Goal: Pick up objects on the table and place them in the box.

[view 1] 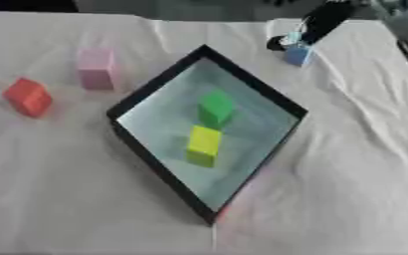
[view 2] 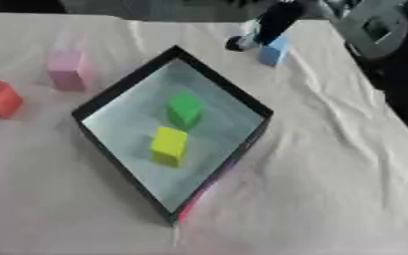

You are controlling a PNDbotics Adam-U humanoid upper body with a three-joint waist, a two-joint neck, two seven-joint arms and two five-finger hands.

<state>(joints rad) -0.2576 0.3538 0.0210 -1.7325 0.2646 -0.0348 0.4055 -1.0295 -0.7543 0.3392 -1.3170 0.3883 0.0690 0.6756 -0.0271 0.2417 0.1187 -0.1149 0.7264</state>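
Four coloured blocks and one more lie on a white cloth-covered table (view 1: pixel 356 164). At the far left sits a red block (view 1: pixel 27 97), with a pink block (view 1: pixel 96 68) just right of it and farther back. In the middle, a black-rimmed box (view 1: pixel 155 164) holds a green block (view 1: pixel 216 107) and, nearer, a yellow block (view 1: pixel 204 144). At the far right, the right hand (view 2: pixel 264 27) is open in the air, well higher than a blue block (view 1: pixel 299 55) on the table; its fingers do not grip the block.
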